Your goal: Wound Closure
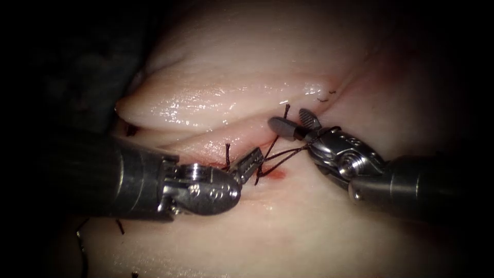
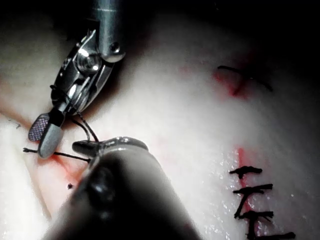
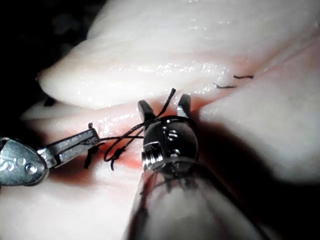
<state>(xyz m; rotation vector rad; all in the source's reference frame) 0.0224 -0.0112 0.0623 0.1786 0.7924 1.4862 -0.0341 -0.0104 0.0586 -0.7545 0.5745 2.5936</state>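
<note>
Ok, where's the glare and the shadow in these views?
Endoscope view: glare on the wet tissue above the cut, dark all round the edges; left tool shut on thread, right tool's fingers open, holding nothing. Left wrist view: right tool's metal glints. Right wrist view: its shaft shades tissue.

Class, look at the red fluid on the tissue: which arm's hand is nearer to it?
Left. The left hand, shut on the thread, sits just left of the red fluid. The right hand, jaws open, lies farther up and right on the tissue.
</note>
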